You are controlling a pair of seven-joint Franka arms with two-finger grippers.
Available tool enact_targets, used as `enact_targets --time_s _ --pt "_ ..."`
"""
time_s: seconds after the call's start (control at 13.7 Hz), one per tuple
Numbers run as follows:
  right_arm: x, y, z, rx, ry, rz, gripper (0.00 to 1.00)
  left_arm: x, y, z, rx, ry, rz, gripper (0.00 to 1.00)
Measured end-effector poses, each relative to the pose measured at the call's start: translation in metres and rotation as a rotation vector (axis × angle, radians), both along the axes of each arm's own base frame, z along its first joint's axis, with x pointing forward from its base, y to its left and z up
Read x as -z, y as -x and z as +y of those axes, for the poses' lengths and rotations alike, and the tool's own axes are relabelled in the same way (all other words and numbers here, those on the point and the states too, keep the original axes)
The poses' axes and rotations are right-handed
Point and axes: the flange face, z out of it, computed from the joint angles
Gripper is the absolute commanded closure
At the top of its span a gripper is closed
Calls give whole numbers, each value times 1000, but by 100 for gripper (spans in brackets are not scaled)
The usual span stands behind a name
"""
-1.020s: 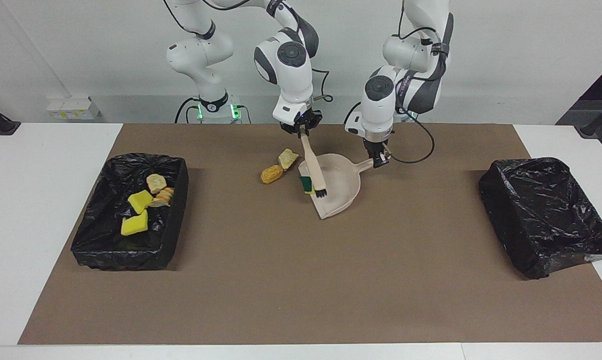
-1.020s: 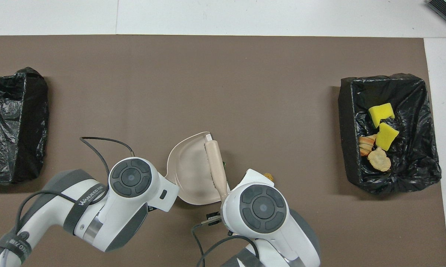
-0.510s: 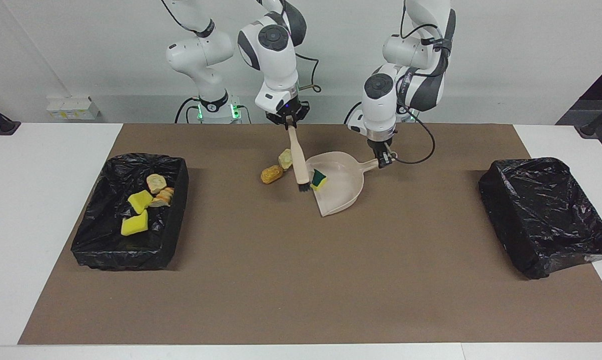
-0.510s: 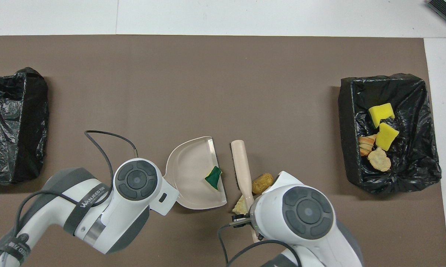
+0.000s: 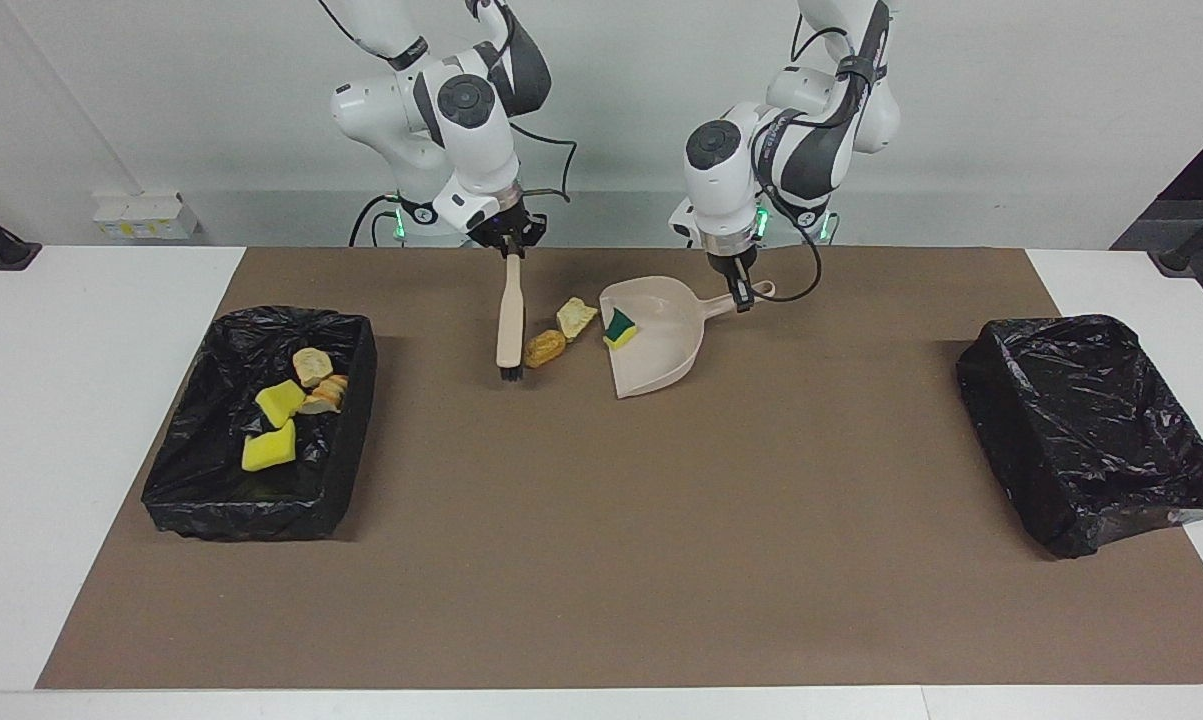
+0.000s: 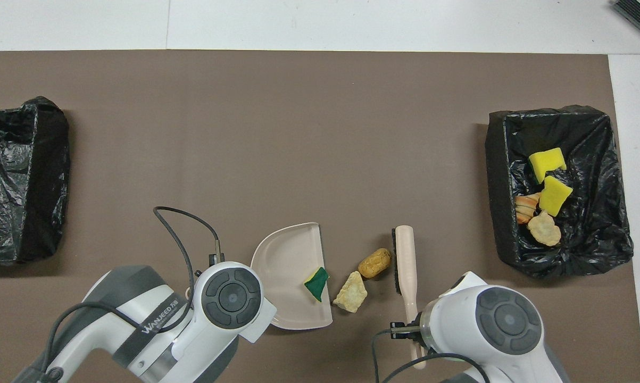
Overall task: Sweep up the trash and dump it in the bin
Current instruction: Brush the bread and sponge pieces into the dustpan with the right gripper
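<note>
My right gripper (image 5: 509, 251) is shut on the handle of a beige brush (image 5: 508, 315), which hangs bristles-down close to the mat. Beside the brush, toward the left arm's end, lie two pieces of trash: an orange lump (image 5: 544, 348) (image 6: 375, 263) and a pale yellow rock-like lump (image 5: 575, 317) (image 6: 351, 299). My left gripper (image 5: 739, 297) is shut on the handle of the beige dustpan (image 5: 661, 345) (image 6: 288, 260). A yellow-and-green sponge chunk (image 5: 618, 328) (image 6: 316, 283) lies in the pan at its open edge, which faces the lumps. In the overhead view both wrists hide the grippers.
A black-lined bin (image 5: 353, 425) (image 6: 498, 186) at the right arm's end of the brown mat holds several yellow and tan lumps. A second black-bagged bin (image 5: 1081, 420) (image 6: 11, 175) sits at the left arm's end.
The brush lifted out of the dustpan and swung past the two lumps toward the right arm's end. The dustpan slid closer to the robots and the lumps, with the sponge chunk in it.
</note>
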Motion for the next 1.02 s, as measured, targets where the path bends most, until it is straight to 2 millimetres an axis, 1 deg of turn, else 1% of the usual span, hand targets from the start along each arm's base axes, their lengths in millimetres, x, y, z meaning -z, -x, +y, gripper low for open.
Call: enact_targets --time_s 0.07,0.29,0.36,0.44,0.51,0.66,0.73,0.87,1.02 --pt "5 3 -3 3 5 8 100 2 6 -4 -14 -4 -6 100" --pt "17 -2 -18 30 10 24 100 6 25 -22 -47 -12 -30 100" --pt "27 -4 -16 25 9 23 100 7 27 -25 -52 -12 -34 100" --pt "37 -5 -7 6 7 16 100 7 28 -27 -55 -8 -39 100" --pt "46 -4 7 -19 2 8 100 7 28 -28 -56 0 -44 100" --pt "55 2 38 -69 -11 2 100 8 27 -29 -56 5 -48 100" --pt "54 6 54 -88 -30 5 100 10 27 -29 -56 4 -47 100" --pt "44 11 84 -119 -73 5 100 13 27 -29 -59 3 -45 100" --pt "32 7 106 -136 -108 -5 100 14 27 -29 -60 3 -45 100"
